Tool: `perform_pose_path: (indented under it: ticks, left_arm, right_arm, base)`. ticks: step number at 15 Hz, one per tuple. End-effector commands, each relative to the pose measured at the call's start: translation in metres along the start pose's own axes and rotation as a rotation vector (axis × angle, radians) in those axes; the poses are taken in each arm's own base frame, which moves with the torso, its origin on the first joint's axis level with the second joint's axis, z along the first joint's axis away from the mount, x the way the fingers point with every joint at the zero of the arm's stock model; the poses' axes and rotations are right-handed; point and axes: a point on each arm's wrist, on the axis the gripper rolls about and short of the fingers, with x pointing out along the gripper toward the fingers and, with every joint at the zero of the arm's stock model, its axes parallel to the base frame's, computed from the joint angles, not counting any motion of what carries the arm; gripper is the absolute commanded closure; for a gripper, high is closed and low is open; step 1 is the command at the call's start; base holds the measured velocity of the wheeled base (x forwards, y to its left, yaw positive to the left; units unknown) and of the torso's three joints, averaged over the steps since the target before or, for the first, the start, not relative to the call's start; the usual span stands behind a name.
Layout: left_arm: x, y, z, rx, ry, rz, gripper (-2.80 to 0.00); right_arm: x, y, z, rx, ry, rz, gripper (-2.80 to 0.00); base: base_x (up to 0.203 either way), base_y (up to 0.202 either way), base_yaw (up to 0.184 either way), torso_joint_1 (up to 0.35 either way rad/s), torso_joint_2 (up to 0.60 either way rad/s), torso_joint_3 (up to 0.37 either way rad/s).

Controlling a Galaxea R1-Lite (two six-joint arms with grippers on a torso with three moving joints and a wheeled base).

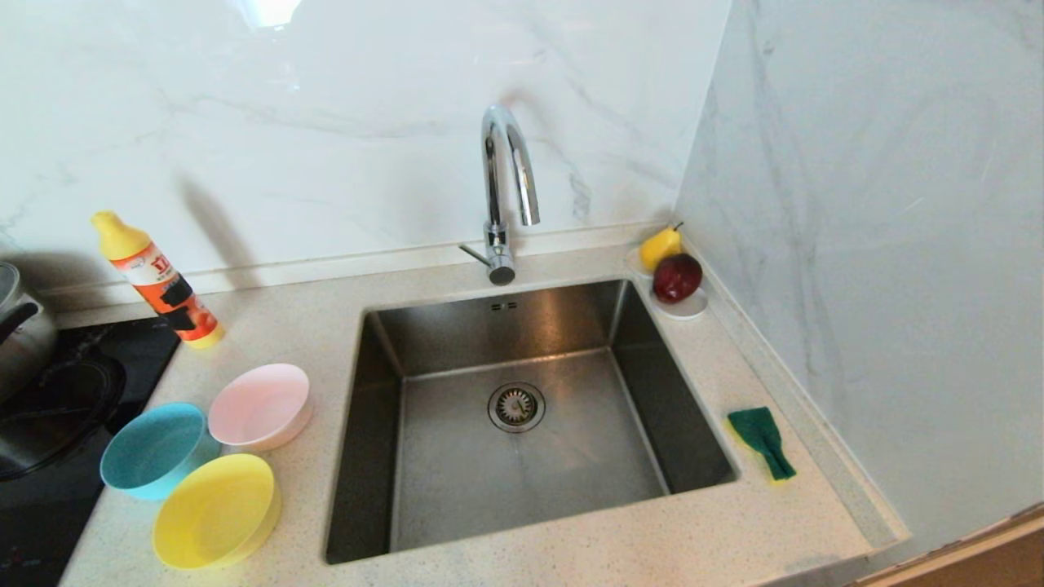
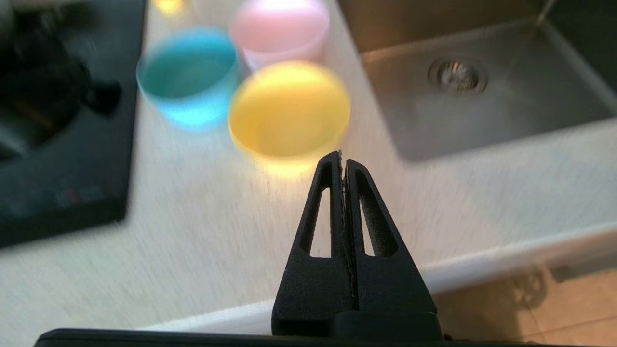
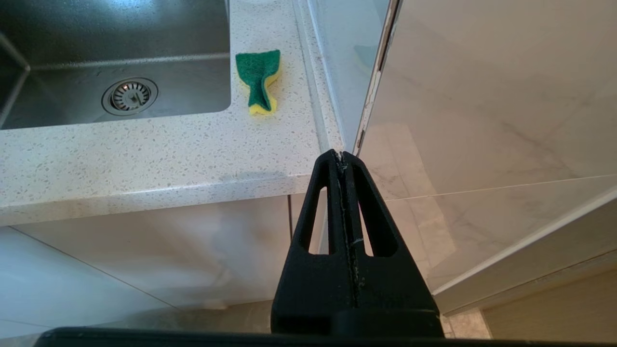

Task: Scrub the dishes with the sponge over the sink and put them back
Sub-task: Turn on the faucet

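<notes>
The pink bowl [image 1: 259, 405], blue bowl [image 1: 153, 449] and yellow bowl [image 1: 215, 510] are clustered on the desk [image 1: 277, 326] left of the sink [image 1: 522, 424]. The sponge [image 1: 761, 440] is laid green face up on the desk right of the sink. The left gripper [image 2: 342, 159] is held off the desk's front edge near the yellow bowl, fingers pressed together on nothing. The right gripper [image 3: 342, 157] is parked off the desk's edge, fingers likewise closed and empty.

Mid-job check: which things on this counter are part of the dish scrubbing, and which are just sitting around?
For the job:
- pink bowl, blue bowl, yellow bowl, left of the sink
- sponge, right of the sink
- sink, nothing in it

Lying about:
- detergent bottle
- saucer with a yellow fruit and a red fruit
- steel pot on the hob
- faucet
</notes>
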Motion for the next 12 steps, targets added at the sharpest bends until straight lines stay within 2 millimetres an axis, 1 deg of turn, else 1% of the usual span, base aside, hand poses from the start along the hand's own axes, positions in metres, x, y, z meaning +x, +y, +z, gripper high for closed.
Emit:
perform_pose_path:
  ticks: [1,4,6,9,12]
  left_arm:
    - [-0.0025,-0.0024,-0.021,-0.01,-0.042,0.005,0.0]
    - [-0.0025,-0.0023,-0.0203,-0.02,-0.048,0.007,0.0]
    - [-0.0026,-0.0022,-0.0201,-0.072,-0.05,0.01,0.0]
    - [-0.0013,-0.0019,-0.0188,-0.073,-0.09,0.012,0.0]
    - [-0.0007,-0.0022,-0.0195,-0.014,-0.094,0.008,0.0]
  right_arm:
    - [-0.0001,0.0,-0.0001,0.0,-0.001,0.001,0.0]
    - [-0.0001,0.0,-0.0001,0.0,-0.001,0.001,0.0]
    - [-0.0001,0.0,-0.0001,0.0,-0.001,0.001,0.0]
    - [-0.0001,0.0,-0.0001,0.0,-0.001,0.001,0.0]
    - [-0.0001,0.0,-0.0001,0.0,-0.001,0.001,0.0]
  base:
    - [0.0,0.0,0.0,0.0,0.0,0.0]
    - [0.0,0.0,0.0,0.0,0.0,0.0]
    - [0.0,0.0,0.0,0.0,0.0,0.0]
    - [0.0,0.0,0.0,0.0,0.0,0.0]
    - [0.0,0.0,0.0,0.0,0.0,0.0]
